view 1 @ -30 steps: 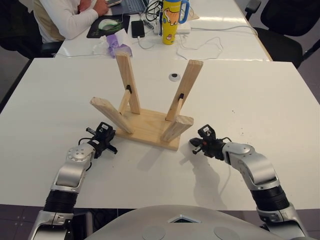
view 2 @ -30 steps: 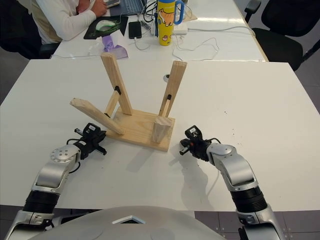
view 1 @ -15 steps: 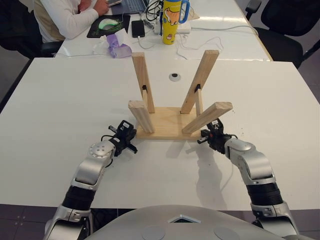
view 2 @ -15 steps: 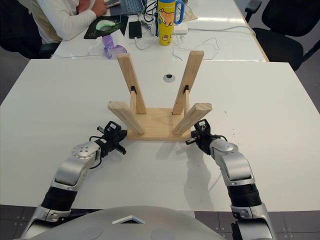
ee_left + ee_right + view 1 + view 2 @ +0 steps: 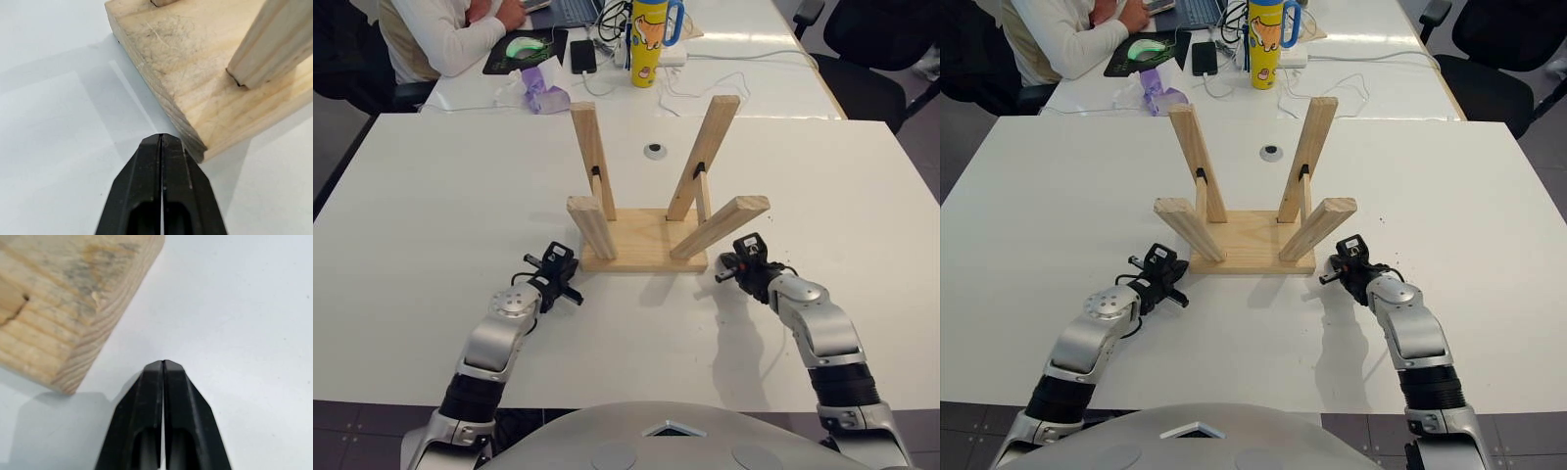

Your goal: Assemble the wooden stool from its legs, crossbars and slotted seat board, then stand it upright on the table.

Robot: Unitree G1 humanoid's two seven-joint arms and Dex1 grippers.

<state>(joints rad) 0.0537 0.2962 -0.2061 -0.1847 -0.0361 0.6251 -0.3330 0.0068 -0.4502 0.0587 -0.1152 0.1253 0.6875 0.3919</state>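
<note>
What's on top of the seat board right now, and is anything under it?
Four legs rise from the seat board, splaying outward. The board lies flat on the white table; whatever is on its down-facing side is covered.

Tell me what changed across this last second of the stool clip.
The upside-down stool turned square to the robot and slid toward its right. After that the right end effector drew off it to the right and the left end effector eased back a little. Both are shut; the stool still lies seat-down, legs up, on the table.
</note>
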